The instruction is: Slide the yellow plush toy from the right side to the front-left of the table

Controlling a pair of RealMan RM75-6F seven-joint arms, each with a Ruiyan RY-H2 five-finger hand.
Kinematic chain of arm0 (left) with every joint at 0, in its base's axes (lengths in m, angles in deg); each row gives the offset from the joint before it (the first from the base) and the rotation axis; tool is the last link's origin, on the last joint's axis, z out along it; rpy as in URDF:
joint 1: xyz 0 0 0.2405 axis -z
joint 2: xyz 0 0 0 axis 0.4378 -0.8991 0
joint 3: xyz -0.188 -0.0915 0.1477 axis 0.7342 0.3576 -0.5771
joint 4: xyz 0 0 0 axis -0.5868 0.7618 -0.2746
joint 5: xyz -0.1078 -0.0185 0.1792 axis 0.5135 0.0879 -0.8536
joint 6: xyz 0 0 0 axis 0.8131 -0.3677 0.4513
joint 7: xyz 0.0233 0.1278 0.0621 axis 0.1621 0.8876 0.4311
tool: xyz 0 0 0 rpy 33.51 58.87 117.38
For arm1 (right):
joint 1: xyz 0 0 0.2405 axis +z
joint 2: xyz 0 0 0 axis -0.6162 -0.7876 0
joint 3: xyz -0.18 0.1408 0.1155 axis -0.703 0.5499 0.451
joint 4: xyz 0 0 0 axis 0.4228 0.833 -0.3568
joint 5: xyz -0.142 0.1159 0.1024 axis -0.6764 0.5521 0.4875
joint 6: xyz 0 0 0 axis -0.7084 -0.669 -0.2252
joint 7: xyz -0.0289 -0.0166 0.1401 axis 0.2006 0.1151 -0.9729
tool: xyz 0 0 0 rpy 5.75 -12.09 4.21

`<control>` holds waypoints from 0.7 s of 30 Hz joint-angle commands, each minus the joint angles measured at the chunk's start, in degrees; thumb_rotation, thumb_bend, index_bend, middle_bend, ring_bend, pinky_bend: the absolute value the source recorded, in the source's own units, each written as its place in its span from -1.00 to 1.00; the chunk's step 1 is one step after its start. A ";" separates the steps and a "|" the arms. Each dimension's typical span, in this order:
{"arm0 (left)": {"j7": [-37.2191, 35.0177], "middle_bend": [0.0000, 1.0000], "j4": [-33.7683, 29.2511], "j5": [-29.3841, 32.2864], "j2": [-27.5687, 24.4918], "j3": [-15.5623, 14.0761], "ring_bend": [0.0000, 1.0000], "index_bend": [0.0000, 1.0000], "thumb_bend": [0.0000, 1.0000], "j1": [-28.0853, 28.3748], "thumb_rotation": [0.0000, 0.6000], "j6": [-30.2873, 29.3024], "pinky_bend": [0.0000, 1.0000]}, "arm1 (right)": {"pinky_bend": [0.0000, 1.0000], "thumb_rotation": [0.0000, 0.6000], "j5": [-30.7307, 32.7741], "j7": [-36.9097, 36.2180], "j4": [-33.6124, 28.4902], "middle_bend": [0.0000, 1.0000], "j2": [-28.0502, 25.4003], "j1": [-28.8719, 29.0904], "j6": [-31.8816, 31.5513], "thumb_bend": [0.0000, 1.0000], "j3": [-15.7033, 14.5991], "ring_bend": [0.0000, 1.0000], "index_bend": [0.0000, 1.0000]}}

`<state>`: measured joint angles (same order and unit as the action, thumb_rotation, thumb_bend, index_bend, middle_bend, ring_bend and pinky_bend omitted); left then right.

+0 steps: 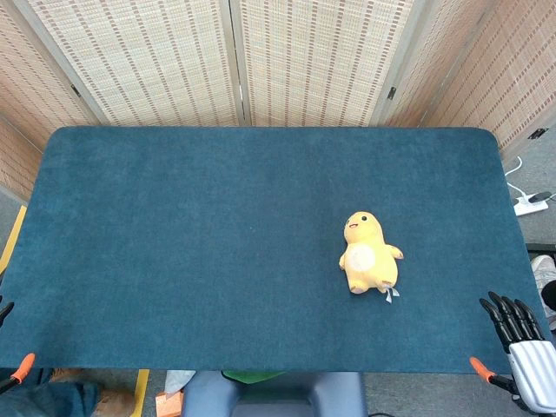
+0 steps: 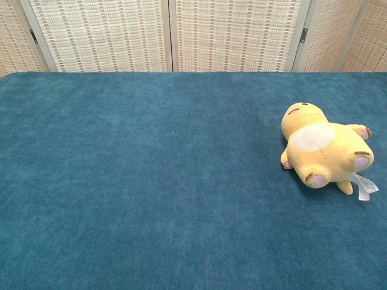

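A yellow plush toy (image 1: 369, 254) lies on its back on the right half of the blue table (image 1: 217, 243), head toward the far side and a white tag by its feet. The chest view shows the plush toy (image 2: 323, 148) at the right edge, with no hand near it. My right hand (image 1: 524, 347) hovers off the table's front-right corner, fingers spread and holding nothing, well clear of the toy. Only an orange fingertip and a dark sliver of my left hand (image 1: 19, 365) show at the front-left corner.
Woven folding screens (image 1: 261, 61) stand behind the table. A white power strip (image 1: 530, 205) lies on the floor past the right edge. The blue cloth (image 2: 151, 181) left of the toy is bare.
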<state>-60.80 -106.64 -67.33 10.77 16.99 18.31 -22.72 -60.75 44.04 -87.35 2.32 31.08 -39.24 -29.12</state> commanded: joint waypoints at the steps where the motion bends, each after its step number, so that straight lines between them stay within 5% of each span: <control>1: 0.16 -1.00 -0.14 0.00 -0.02 0.07 -1.00 -1.00 -0.40 0.10 1.00 0.06 -0.77 | -1.00 1.00 0.49 0.97 -0.72 -1.00 -0.22 1.85 2.77 -0.72 0.61 -1.00 -1.00; 10: -0.62 -1.00 -0.41 0.30 -0.54 0.60 -1.00 -1.00 -0.40 1.14 1.00 1.13 -0.77 | -1.00 1.00 5.85 3.25 -8.21 -1.00 -3.50 17.92 24.97 -0.72 6.82 -1.00 -1.00; 14: -1.56 -1.00 -0.13 1.10 -0.56 0.79 -1.00 -1.00 -0.40 1.27 1.00 1.67 -0.77 | -1.00 1.00 11.67 8.10 -9.31 -1.00 -0.67 25.48 36.14 -0.72 10.32 -1.00 -1.00; 21: -2.71 -1.00 0.47 2.50 -0.68 0.89 -1.00 -1.00 -0.40 1.23 1.00 2.65 -0.77 | -1.00 1.00 20.58 16.31 -5.61 -1.00 5.89 33.72 46.93 -0.69 13.49 -1.00 -1.00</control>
<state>-63.39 -106.24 -64.96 10.12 17.84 19.59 -20.16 -43.78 56.83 -94.31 5.34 61.78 4.11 -17.60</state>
